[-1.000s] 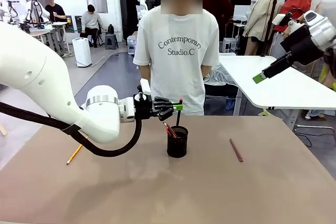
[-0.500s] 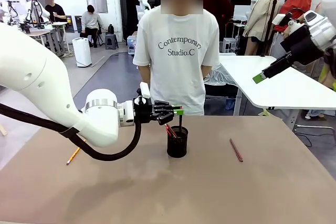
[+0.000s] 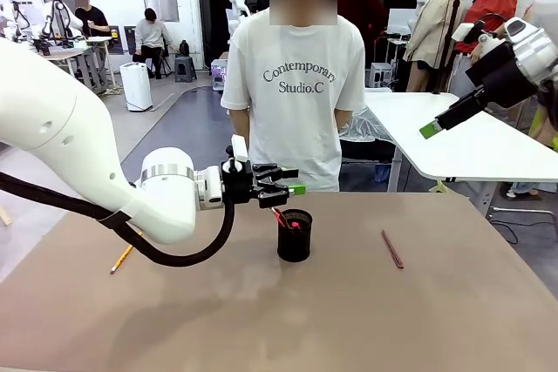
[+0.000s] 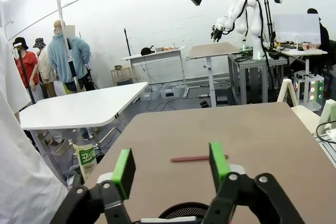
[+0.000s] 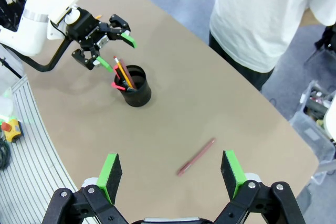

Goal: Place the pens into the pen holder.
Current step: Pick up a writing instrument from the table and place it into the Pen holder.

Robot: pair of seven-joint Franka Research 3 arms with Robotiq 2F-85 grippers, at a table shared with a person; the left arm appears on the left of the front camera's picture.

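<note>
1. Pen holder [image 3: 295,237] stands upright about midway between the left and right edges of the surface [image 3: 261,328], nearer the far edge. There its open mouth is, I judge, reachable by either arm.
2. Several pens lean inside the pen holder. A reddish stick [image 3: 280,216] pokes over the rim on its left side, and a pink-red end [image 3: 295,225] sits right at the mouth. The right wrist view shows a yellow-orange stick [image 5: 124,74] among them. They lean because the cup is shorter than they are.
3. The left fingers [image 3: 298,189] reach in level from the left edge's side, just above the holder's mouth and slightly left of it. They are spread apart with nothing between them. I read this as a drop position, since a pen let go here would fall straight into the cup. In the left wrist view the holder's rim shows low between the two green pads.
4. A reddish-brown pen [image 3: 392,249] lies flat between the holder and the right edge, well apart from the left fingers. A yellow pencil [image 3: 124,256] lies near the left edge, partly behind the left arm [image 3: 52,128].
5. The right fingers [image 3: 430,131] hang high above the right part of the surface, wide open and empty, probably parked clear. The reddish-brown pen lies far below them and looks like their likeliest pick.
</note>
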